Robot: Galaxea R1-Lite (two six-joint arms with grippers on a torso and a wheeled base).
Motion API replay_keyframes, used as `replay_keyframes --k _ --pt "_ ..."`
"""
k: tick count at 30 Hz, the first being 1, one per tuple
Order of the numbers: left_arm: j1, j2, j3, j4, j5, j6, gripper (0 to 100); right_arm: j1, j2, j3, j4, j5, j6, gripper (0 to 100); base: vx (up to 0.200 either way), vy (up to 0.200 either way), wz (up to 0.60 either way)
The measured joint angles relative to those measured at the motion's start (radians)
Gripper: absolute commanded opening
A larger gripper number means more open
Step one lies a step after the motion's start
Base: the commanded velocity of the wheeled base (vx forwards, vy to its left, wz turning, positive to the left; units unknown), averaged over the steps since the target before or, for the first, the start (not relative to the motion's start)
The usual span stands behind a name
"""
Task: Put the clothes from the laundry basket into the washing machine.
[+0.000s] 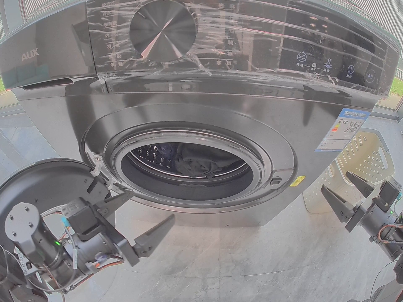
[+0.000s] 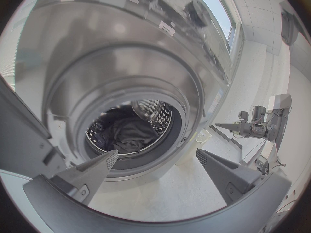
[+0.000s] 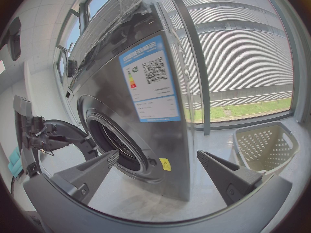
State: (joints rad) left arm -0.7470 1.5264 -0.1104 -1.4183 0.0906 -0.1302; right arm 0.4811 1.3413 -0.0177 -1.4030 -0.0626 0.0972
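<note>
Dark clothes [image 1: 201, 163] lie heaped in the drum of the washing machine [image 1: 235, 105]; its door [image 1: 42, 181] hangs swung wide to the robot's left, so the mouth is free for loading; the laundry basket [image 3: 265, 146] stands on the floor just beside the machine's right flank, handy to the right arm, and what shows of its inside looks bare, suggesting the transfer is at or near its end; the left gripper [image 1: 152, 204] hovers before the opening, jaws spread and holding nothing; the right gripper [image 1: 336, 180], likewise splayed and empty, hangs near the basket.
</note>
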Motion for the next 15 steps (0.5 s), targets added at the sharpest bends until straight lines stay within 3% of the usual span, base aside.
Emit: replay_keyframes --k 7,15 --pt "0.062 -0.179 0.059 0.074 0.005 0.041 100 -0.017 -0.164 0.000 0.259 -0.066 -0.011 100 -0.200 0.000 0.00" --pt "0.131 -0.349 0.091 0.181 0.000 0.064 100 -0.032 -0.375 0.000 0.531 -0.087 0.007 100 -0.200 0.000 0.00"
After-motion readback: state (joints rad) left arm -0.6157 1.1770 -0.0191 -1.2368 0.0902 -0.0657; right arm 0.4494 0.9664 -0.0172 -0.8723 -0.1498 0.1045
